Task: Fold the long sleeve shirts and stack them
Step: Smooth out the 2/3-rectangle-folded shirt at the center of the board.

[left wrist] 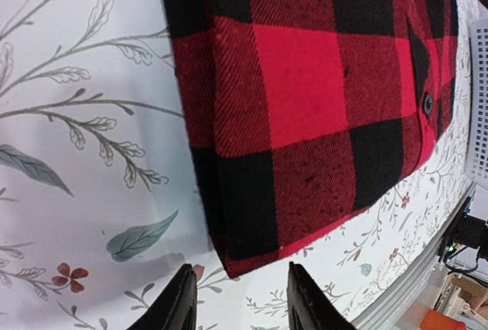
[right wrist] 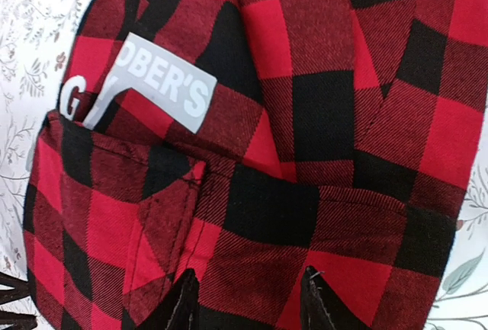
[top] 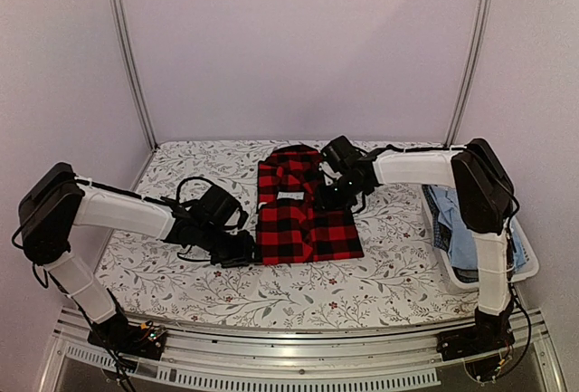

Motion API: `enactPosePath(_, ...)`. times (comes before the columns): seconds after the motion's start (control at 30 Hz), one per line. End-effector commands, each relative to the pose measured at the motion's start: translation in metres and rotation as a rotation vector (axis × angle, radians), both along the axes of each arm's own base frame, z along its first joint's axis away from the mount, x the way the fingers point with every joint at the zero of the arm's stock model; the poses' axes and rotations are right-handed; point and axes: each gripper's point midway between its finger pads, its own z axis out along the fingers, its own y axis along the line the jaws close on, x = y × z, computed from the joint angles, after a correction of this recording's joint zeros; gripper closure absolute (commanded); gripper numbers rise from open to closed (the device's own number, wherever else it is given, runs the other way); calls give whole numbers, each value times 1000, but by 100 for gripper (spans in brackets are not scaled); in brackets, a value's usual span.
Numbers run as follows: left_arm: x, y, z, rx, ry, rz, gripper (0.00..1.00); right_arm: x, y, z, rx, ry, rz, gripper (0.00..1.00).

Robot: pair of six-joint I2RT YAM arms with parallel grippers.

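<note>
One of the long sleeve shirts [top: 303,215], red-and-black check, lies folded flat in the middle of the table. In the right wrist view the shirt [right wrist: 290,116] fills the frame, with a strip of white block letters [right wrist: 164,86] showing between its folds. My right gripper [right wrist: 248,303] hovers open over the shirt's right upper part [top: 333,195], its fingers spread above the cloth and nothing pinched between them. My left gripper [left wrist: 240,303] stands open at the shirt's near left corner [left wrist: 236,265]. That corner lies just ahead of the fingertips, untouched. In the top view the left gripper [top: 246,249] sits at the shirt's lower left edge.
A white basket [top: 529,263] with blue clothes [top: 457,224] stands at the right edge of the table, beside the right arm. Its mesh wall [left wrist: 480,101] shows in the left wrist view. The floral tablecloth [top: 181,274] ends at a metal rail along the near edge.
</note>
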Motion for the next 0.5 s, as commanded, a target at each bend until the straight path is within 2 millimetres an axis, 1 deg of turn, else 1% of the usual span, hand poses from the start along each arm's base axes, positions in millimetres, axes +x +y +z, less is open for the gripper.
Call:
enactPosePath(0.0,0,-4,0,-7,-18,2,60,-6,-10,47,30,-62,-18,55)
enactPosePath(0.07,0,-6,1,-14,-18,-3,61,-16,-19,46,21,-51,-30,54)
enactPosePath(0.1,-1,-6,0,-14,-16,-8,61,-21,-24,50,22,-53,-35,54)
enactPosePath(0.17,-3,-6,-1,-13,-13,-15,62,-33,-36,47,12,-41,-48,54)
enactPosePath(0.2,-5,-5,-2,-10,-11,-19,62,-38,-40,52,23,-45,-54,53)
enactPosePath(0.3,-9,-5,-4,-6,-9,-36,63,-61,-55,43,28,-11,-64,53)
enactPosePath(0.33,-11,-5,-5,-4,-10,-41,63,-68,-60,45,37,-10,-66,54)
enactPosePath(0.47,-16,-3,-6,9,-23,-62,64,-95,-80,35,40,23,-83,56)
